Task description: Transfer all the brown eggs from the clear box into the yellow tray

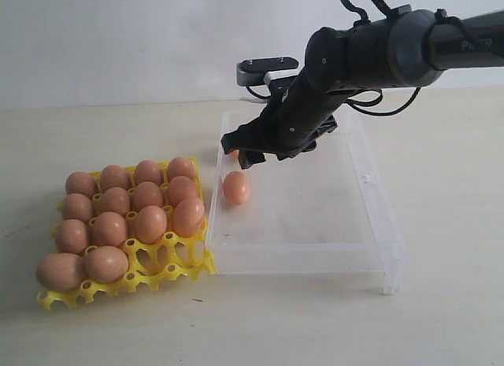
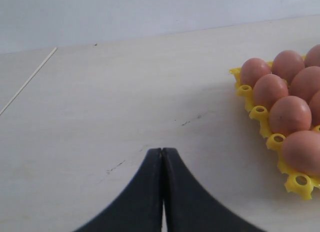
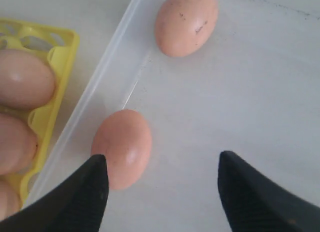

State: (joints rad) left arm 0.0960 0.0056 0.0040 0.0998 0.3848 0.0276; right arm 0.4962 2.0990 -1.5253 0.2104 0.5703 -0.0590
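Note:
The yellow tray (image 1: 169, 265) sits at the left, holding several brown eggs (image 1: 150, 223); two front cells near the box stand bare. Two brown eggs lie in the clear box (image 1: 331, 216) by its left wall. One egg (image 1: 236, 188) (image 3: 186, 22) lies in plain sight. The other egg (image 3: 121, 148) sits under my right gripper (image 1: 242, 149) (image 3: 162, 157), which hangs open over the box, one fingertip (image 3: 97, 177) beside this egg and nothing between the jaws. My left gripper (image 2: 162, 151) is shut and empty over bare table beside the tray (image 2: 260, 112); the exterior view does not show it.
The box's low clear walls (image 3: 95, 77) separate the eggs from the tray (image 3: 60, 57). The pale wooden table (image 1: 315, 319) runs all round, with a white wall behind. The right arm (image 1: 394, 47) reaches in from the upper right.

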